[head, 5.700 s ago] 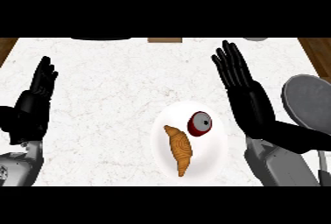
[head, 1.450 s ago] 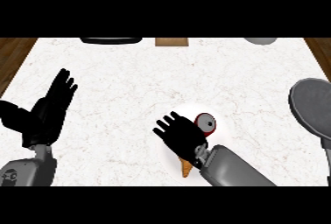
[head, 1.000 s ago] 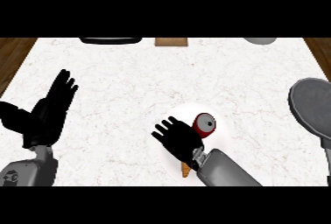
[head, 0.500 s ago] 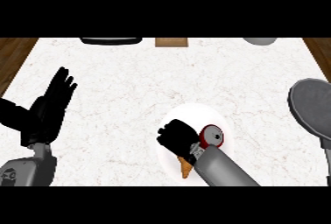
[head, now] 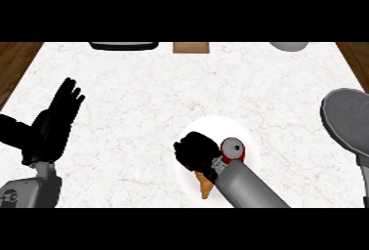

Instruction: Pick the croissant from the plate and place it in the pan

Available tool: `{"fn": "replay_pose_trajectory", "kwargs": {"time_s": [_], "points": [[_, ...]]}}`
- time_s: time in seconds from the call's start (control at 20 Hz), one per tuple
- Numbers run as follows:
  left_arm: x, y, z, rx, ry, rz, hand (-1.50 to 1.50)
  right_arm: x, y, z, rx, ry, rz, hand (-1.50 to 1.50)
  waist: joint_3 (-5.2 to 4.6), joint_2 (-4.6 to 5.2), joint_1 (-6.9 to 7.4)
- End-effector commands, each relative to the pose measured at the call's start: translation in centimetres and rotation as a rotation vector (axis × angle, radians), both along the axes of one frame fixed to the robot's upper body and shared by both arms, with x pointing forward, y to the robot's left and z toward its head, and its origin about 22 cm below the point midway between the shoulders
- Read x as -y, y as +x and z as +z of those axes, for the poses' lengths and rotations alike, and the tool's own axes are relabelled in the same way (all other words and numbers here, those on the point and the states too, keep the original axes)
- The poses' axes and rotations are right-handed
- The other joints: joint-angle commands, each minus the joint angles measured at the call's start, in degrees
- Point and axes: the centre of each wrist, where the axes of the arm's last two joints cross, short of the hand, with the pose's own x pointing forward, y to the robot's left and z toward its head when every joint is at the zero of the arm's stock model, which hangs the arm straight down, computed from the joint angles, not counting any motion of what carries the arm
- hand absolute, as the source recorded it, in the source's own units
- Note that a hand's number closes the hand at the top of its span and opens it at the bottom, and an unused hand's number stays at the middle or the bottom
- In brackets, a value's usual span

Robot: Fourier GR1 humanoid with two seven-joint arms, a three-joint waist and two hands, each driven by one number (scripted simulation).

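On the counter, right robot hand covers croissant.

The right robot hand has curled shut over the croissant on the plate.

This is a kitchen. A white, faintly veined marble-look counter fills nearly the whole view, with brown wood flooring showing past its far left and far right corners. Cooking and eating things stand on it: a round grey metal pan at the right edge, a white round plate near the middle carrying a golden-brown croissant and a small red-and-grey can. Along the far edge sit a dark flat dish, a small brown wooden block and a pale grey bowl, each only partly in view.
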Motion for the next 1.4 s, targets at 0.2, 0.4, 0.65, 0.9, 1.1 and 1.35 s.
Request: {"fn": "replay_pose_trajectory", "kwargs": {"time_s": [0.2,0.4,0.65,0.9,1.1,1.35], "points": [[-0.3,-0.2,0.7,0.003,0.005,0.020,0.00,3.7,1.4,2.3,0.143,0.144,-0.385,1.50,0.21,0.07,-1.77],[-1.0,-0.8,-0.1,-0.017,0.001,0.077,0.00,10.6,4.2,2.8,0.205,0.157,-0.975,1.50,0.22,-0.32,-5.33],[-0.9,-0.6,0.2,-0.017,0.004,0.052,0.00,10.3,5.0,9.8,0.571,0.191,-1.193,1.50,0.10,-0.19,-2.34],[2.1,-0.2,-0.2,-0.013,0.004,0.020,0.00,10.3,2.6,15.6,0.752,0.247,-1.231,1.50,0.18,0.18,-1.42],[0.3,0.6,0.8,0.001,0.000,0.012,0.00,10.8,1.0,18.0,0.740,0.267,-1.294,1.50,0.19,0.44,-0.67],[0.6,0.4,0.8,-0.011,0.006,0.028,0.00,16.8,0.3,20.0,0.784,0.320,-1.396,1.50,0.22,0.46,-0.75]]}}
